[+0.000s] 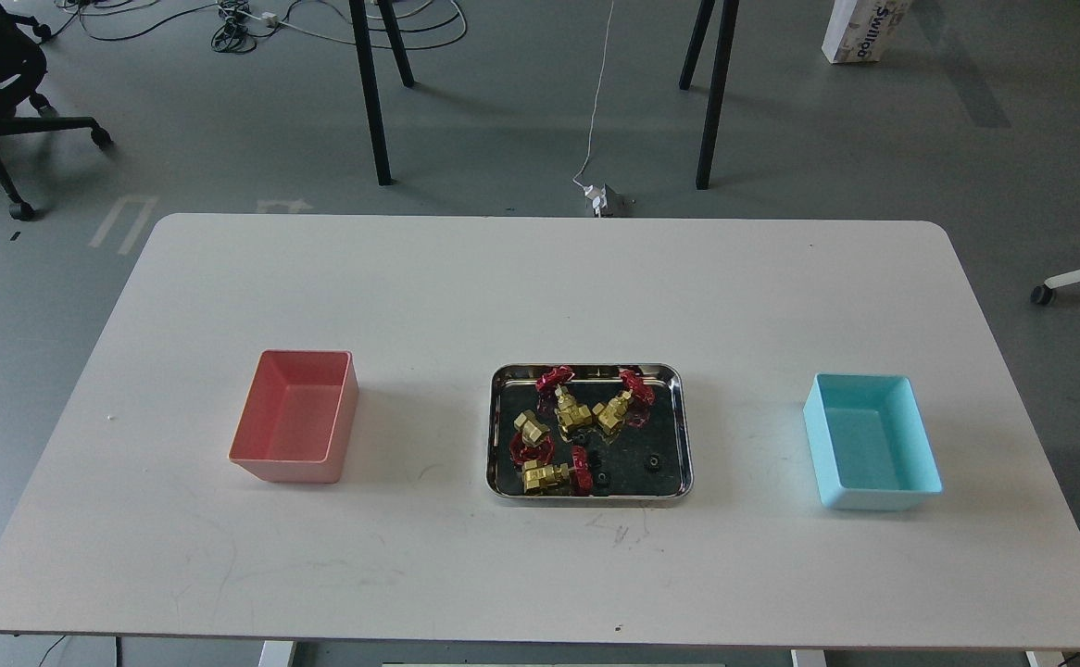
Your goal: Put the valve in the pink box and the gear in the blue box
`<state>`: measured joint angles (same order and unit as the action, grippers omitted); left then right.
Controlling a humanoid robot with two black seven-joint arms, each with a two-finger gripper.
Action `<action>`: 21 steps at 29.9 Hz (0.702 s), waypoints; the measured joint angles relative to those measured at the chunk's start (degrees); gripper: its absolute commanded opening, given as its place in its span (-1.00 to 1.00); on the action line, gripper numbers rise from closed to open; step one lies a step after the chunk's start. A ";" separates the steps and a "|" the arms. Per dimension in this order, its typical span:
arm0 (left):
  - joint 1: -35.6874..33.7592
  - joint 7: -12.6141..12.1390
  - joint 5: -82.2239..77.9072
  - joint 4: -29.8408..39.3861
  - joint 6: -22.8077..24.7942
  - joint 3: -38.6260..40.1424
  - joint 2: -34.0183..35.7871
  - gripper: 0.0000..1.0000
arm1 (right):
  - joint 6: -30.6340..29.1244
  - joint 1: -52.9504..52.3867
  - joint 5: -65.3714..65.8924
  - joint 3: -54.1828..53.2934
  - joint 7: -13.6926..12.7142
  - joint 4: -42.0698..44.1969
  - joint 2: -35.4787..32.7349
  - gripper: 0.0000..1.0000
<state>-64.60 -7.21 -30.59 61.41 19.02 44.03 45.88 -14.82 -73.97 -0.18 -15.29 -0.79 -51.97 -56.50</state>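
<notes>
Valves (570, 414) and gears (653, 461) in steel tray (684, 435); pink box (297, 417) left, blue box (873, 443) right; fingers out of view, state unknowable.

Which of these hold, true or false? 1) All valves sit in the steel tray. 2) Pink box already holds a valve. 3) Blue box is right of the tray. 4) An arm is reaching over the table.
1) True: four valves lie in the steel tray.
2) False: the pink box is empty.
3) True: the blue box sits right of the tray.
4) False: no arm is in view.
</notes>
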 measured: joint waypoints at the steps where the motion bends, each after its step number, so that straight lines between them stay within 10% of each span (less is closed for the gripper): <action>1: 0.01 0.07 0.00 0.04 0.00 0.13 0.01 0.99 | 0.00 -0.01 0.00 0.00 0.00 -0.04 0.01 0.99; 15: 3.29 11.76 4.53 -0.89 5.41 3.45 -2.18 0.96 | -0.49 -0.33 0.01 -1.85 -0.09 -1.40 0.23 0.99; 21: 5.54 14.72 -19.46 10.27 -1.55 -2.30 -0.56 0.77 | -0.63 -2.34 0.03 -2.07 -0.37 -2.66 0.07 0.99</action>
<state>-59.06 7.51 -50.04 71.68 17.47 41.73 45.32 -15.45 -76.31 -0.15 -17.37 -1.16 -54.63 -56.43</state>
